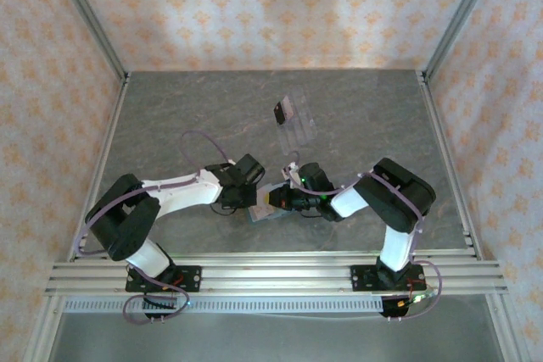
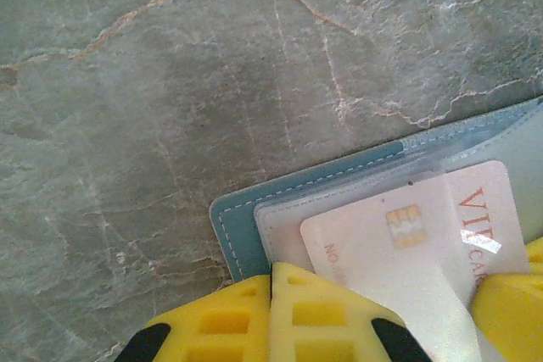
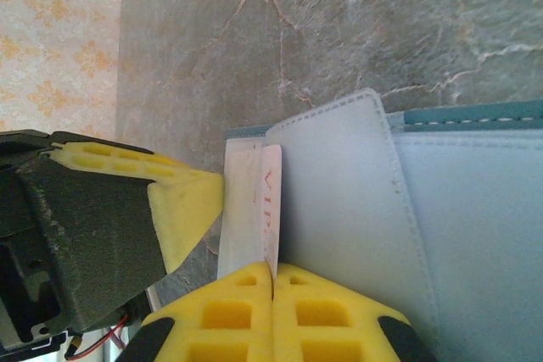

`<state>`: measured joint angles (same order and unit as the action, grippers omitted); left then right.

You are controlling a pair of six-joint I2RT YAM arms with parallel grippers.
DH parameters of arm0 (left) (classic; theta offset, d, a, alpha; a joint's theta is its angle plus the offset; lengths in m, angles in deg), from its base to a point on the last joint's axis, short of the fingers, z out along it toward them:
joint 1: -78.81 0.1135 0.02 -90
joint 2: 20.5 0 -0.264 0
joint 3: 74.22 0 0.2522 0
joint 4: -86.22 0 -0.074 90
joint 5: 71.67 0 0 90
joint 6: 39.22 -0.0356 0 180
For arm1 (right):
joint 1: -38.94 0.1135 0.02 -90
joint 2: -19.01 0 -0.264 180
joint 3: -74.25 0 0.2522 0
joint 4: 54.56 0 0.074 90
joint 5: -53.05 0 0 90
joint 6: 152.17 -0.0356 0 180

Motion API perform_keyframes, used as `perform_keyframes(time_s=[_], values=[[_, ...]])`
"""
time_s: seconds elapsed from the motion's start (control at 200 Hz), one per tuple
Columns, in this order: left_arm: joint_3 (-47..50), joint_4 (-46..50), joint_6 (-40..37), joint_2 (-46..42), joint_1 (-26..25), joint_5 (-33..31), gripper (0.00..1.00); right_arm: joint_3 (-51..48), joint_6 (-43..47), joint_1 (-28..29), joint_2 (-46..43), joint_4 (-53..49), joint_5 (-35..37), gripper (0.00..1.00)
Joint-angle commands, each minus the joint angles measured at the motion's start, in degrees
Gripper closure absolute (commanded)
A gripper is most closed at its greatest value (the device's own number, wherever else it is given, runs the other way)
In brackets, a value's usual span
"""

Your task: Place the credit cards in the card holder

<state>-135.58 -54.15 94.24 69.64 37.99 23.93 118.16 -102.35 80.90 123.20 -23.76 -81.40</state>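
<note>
Grey marbled tabletop (image 1: 170,125): teal card holder (image 3: 458,235) lies open near front centre, between both arms; white card (image 2: 399,235) at its clear pocket, pinched by right gripper (image 3: 273,303); left gripper (image 2: 271,311) pressed together at holder's corner; black card (image 1: 281,112) against clear tray (image 1: 303,130), farther back.

Top view: from high at near edge, looking down over whole surface (image 1: 170,116). Wrist views: close, low, both sharing open card holder (image 2: 233,218).
</note>
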Motion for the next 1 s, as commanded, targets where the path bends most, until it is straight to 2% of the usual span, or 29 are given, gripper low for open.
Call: perform_keyframes(time_s=[0.0,0.185,0.37,0.64,0.836,0.926,0.991], values=[[2.87,-2.44,-0.06,1.76,0.3,0.5,1.0,-1.45,3.03,0.84,2.14,-12.15,1.95,1.0],[4.36,-4.33,1.05,1.62,0.21,0.63,1.0,0.67,4.38,0.84,1.51,-16.4,1.43,0.89],[5.16,-4.38,1.19,1.07,0.21,0.28,1.0,1.03,5.11,0.85,-4.47,-21.7,3.07,0.75],[6.1,-4.53,1.09,-0.01,0.21,0.02,1.0,5.17,8.53,-0.09,-11.47,-34.32,5.81,0.65],[6.65,-4.6,0.83,-0.84,0.21,0.11,1.0,10.08,11.09,-0.38,-11.93,-40.13,6.05,0.66],[6.93,-4.6,0.75,-1.46,0.21,0.11,1.0,11.86,11.55,-0.36,-11.42,-41.37,6.38,0.76],[6.9,-4.58,0.66,-1.72,0.21,0.19,1.0,13.05,11.79,-0.38,-10.62,-41.98,6.39,0.89]])
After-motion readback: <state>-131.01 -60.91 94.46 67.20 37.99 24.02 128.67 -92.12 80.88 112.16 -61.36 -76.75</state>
